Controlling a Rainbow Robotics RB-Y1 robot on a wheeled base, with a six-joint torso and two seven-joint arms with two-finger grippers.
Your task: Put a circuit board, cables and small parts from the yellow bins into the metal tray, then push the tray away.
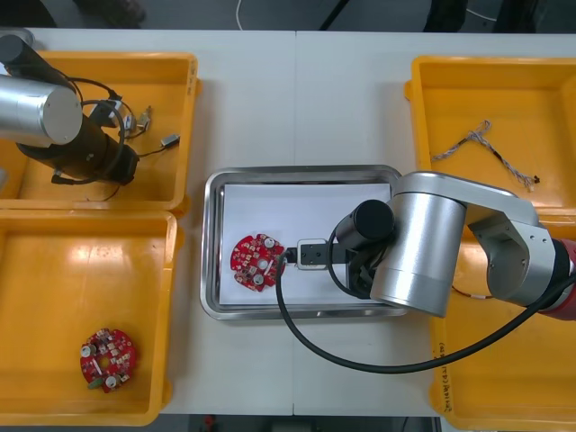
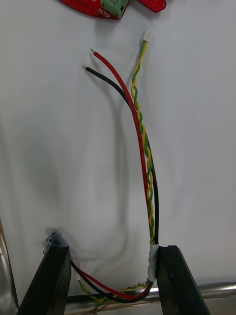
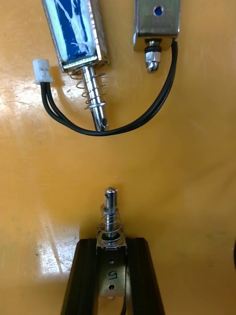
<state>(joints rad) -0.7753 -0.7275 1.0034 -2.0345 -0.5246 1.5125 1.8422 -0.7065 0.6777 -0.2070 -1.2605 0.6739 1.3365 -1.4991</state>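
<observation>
Left gripper (image 3: 113, 242) pinching small metal part (image 3: 112, 212), right gripper (image 2: 113, 251) — straddling cable (image 2: 143, 147)

1. The right gripper's (image 2: 112, 251) black fingers (image 2: 46, 280) stand wide apart over the white floor of the metal tray (image 2: 44, 123).
2. A cable bundle (image 2: 142, 147) of red, black and twisted yellow-green wires lies on that floor, running away from the fingers.
3. Its near end loops loosely between the fingers, and a white tape wrap (image 2: 153, 261) sits against one finger's inner face.
4. At the far end the red and black wires splay apart with bare tips, and the twisted pair ends in a white plug (image 2: 146, 36).
5. Just beyond lies the edge of a red circuit board (image 2: 93, 9).
</observation>
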